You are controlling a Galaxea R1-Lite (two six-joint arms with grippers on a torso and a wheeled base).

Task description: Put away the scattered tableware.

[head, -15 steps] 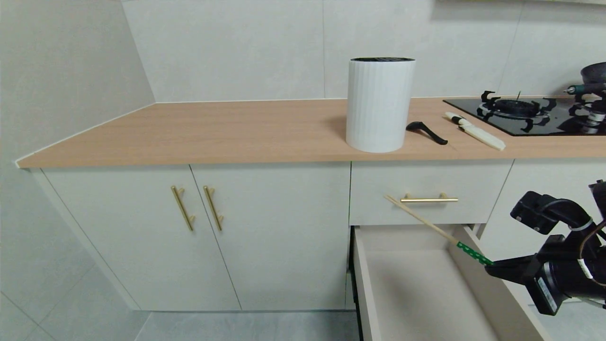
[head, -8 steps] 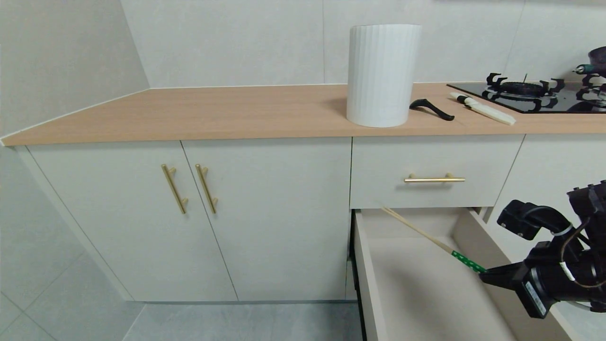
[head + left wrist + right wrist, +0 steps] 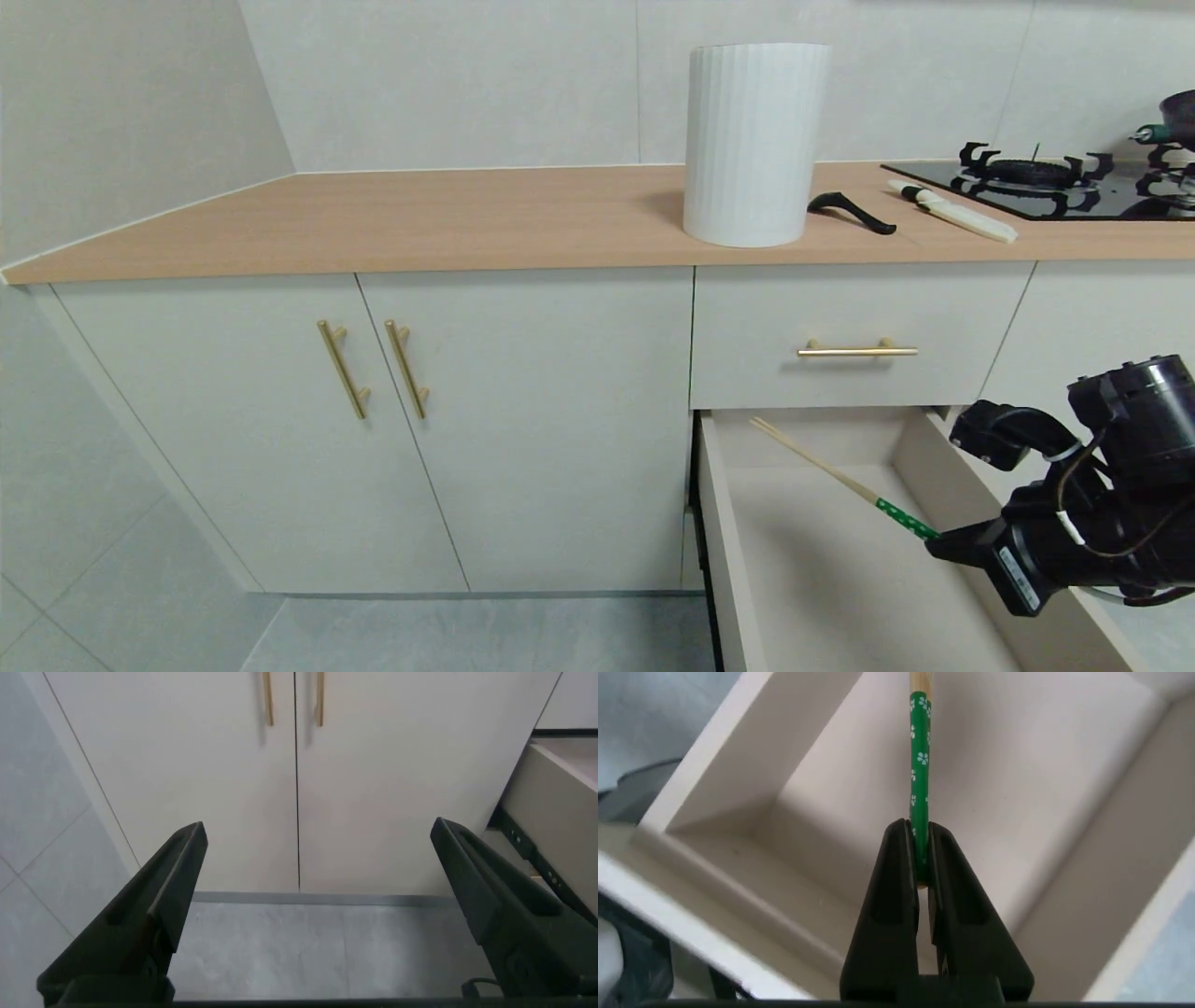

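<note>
Right fingers (image 3: pixel 898 859) clamp chopstick (image 3: pixel 840 477) above open drawer (image 3: pixel 717 523); left fingers (image 3: pixel 168 896) gape near cabinet doors (image 3: pixel 392 775).

Open drawer (image 3: pixel 719 523): front end cut off by the lower edge of the head view; part of the right wall hidden behind the right hand (image 3: pixel 938 546).
Chopstick (image 3: pixel 840 476): green end buried between the clamped fingers; one stick or a pair, impossible to tell; far tip cut off in the right wrist view.
White holder (image 3: pixel 754 145): contents hidden by its own wall.
Black utensil (image 3: pixel 854 213): kind too small to tell.
Stove (image 3: pixel 1027 191): right part cut off by the picture's edge.
Pot (image 3: pixel 1178 107): mostly cut off by the same edge.
Surface (image 3: pixel 467 224): right end cut off.
Left hand (image 3: pixel 318 829): finger bases cut off by the lower edge.
</note>
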